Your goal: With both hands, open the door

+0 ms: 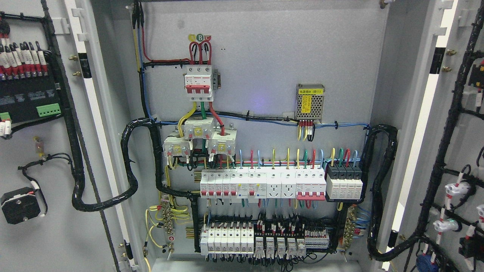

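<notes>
A grey electrical cabinet fills the head view, and both of its doors stand swung wide. The left door (pixel 56 158) shows its inner face with terminal blocks and a black cable loom. The right door (pixel 459 151) also shows its inner face, with wiring and white connectors. Between them the back panel (pixel 264 64) carries a red main breaker (pixel 198 83), rows of breakers (pixel 261 183) and a small power supply (pixel 310 100). Neither of my hands nor any part of my arms shows in the picture.
Thick black cable bundles (pixel 128 166) loop from the panel to each door near the hinges. A lower row of relays and breakers (pixel 257 241) sits near the cabinet floor. The doors' inner edges (pixel 92 113) frame the opening.
</notes>
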`<action>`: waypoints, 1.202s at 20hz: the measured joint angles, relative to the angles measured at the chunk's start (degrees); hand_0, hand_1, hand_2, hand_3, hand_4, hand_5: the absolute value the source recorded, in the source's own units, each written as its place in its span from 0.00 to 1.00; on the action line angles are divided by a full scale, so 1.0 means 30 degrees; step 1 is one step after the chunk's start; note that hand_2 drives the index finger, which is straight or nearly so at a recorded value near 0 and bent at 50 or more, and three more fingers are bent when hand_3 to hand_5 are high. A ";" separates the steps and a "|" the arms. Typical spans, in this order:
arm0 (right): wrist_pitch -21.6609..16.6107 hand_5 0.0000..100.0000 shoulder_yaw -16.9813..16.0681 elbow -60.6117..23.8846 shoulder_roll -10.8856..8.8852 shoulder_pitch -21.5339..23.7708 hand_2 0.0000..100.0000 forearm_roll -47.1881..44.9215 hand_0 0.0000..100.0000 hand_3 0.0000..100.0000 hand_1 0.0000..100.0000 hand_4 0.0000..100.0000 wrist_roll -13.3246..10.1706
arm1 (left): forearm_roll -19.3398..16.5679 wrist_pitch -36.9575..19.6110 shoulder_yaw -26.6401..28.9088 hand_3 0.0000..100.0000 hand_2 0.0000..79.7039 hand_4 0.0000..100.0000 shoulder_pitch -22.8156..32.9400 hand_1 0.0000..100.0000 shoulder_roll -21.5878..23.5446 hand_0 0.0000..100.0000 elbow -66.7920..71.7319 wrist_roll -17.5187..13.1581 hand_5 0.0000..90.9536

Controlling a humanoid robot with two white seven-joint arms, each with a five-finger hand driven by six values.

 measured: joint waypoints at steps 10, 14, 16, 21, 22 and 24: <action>0.0019 0.00 -0.0647 0.0621 0.0188 0.0024 0.00 -0.0628 0.38 0.00 0.00 0.00 -0.0001 | -0.0025 -0.0010 0.0033 0.00 0.00 0.00 -0.0572 0.00 0.0693 0.00 0.2346 -0.0019 0.00; 0.0019 0.00 -0.0870 0.0863 0.0222 0.0027 0.00 -0.0891 0.38 0.00 0.00 0.00 -0.0002 | -0.0017 -0.0015 0.0027 0.00 0.00 0.00 -0.0620 0.00 0.0834 0.00 0.2802 -0.0011 0.00; 0.0018 0.00 -0.0979 0.0986 0.0240 0.0030 0.00 -0.0963 0.38 0.00 0.00 0.00 -0.0001 | -0.0005 -0.0015 0.0010 0.00 0.00 0.00 -0.0621 0.00 0.0880 0.00 0.2927 -0.0011 0.00; 0.0018 0.00 -0.1197 0.1252 0.0264 0.0031 0.00 -0.1064 0.38 0.00 0.00 0.00 -0.0002 | 0.0029 -0.0017 -0.0075 0.00 0.00 0.00 -0.0495 0.00 0.0979 0.00 0.2795 -0.0011 0.00; 0.0018 0.00 -0.1234 0.1292 0.0268 0.0031 0.00 -0.1077 0.38 0.00 0.00 0.00 -0.0001 | 0.0036 -0.0017 -0.0094 0.00 0.00 0.00 -0.0420 0.00 0.0993 0.00 0.2674 -0.0011 0.00; 0.0018 0.00 -0.1313 0.1371 0.0272 0.0032 0.00 -0.1103 0.38 0.00 0.00 0.00 -0.0001 | 0.0053 -0.0017 -0.0116 0.00 0.00 0.00 -0.0206 0.00 0.1015 0.00 0.2374 -0.0012 0.00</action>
